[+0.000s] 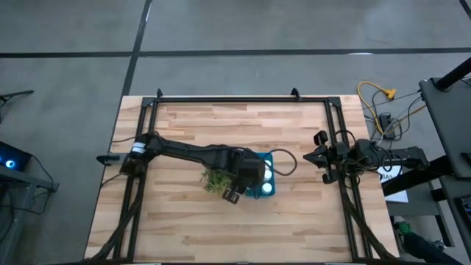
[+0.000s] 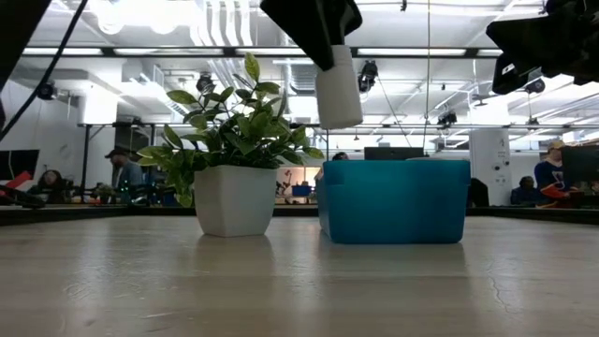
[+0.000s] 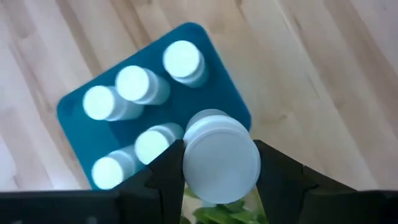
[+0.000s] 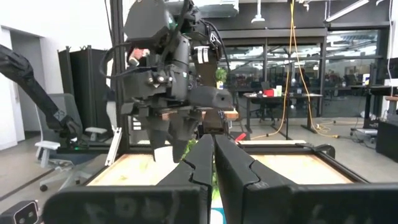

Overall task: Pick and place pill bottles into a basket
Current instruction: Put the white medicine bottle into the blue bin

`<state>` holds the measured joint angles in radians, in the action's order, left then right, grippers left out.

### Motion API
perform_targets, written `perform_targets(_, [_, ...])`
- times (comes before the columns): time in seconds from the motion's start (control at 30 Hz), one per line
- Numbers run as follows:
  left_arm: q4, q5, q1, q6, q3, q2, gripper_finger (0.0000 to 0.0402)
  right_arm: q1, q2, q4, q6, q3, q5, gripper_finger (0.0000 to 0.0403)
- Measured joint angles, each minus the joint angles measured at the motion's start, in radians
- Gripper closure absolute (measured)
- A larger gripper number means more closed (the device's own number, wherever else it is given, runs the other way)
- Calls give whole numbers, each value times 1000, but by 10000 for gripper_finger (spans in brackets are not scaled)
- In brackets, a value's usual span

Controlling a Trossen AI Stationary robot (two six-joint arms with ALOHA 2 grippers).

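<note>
My left gripper (image 3: 221, 167) is shut on a white pill bottle (image 2: 339, 86) and stands above the teal basket (image 2: 393, 201), near the corner next to the plant. Several more white bottles (image 3: 140, 84) stand upright inside the basket (image 3: 74, 106), caps up. In the high view my left gripper (image 1: 252, 184) reaches from the table's left to the basket (image 1: 269, 163) at mid-table. My right gripper (image 4: 214, 155) is shut and empty, parked at the table's right edge (image 1: 321, 156). My left gripper pinches the bottle between its two fingers (image 3: 166, 177), on opposite sides of its capped upper end (image 3: 189, 163). The fingers come from above, pointing down. The bottle hangs roughly upright below them (image 2: 339, 103), lifted clear above the basket's rim.
A bushy green plant in a white pot (image 2: 234, 198) stands right beside the basket, on its left-arm side; it also shows in the high view (image 1: 215, 181). A black frame (image 1: 243, 98) runs round the table. Bare wood lies near and far of the basket.
</note>
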<state>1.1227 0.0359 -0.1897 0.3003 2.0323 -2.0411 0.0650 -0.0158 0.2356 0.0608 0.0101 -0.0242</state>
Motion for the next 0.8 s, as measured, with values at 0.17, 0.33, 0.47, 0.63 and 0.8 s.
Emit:
perform_targets(0.17, [-55, -3, 7, 24, -22, -11, 256, 0, 0, 0, 4, 0, 0, 394])
perform_targets(0.33, [-69, -16, 7, 36, -17, -65, 256, 0, 0, 0, 8, 0, 0, 394])
perform_targets(0.47, [-68, -18, 7, 51, -16, -102, 256, 0, 0, 0, 8, 0, 0, 394])
perform_targets(0.63, [-80, -26, 7, 52, -22, -120, 256, 0, 0, 0, 8, 0, 0, 394])
perform_targets(0.8, [-127, -35, 7, 54, -23, -120, 256, 0, 0, 0, 3, 0, 0, 394])
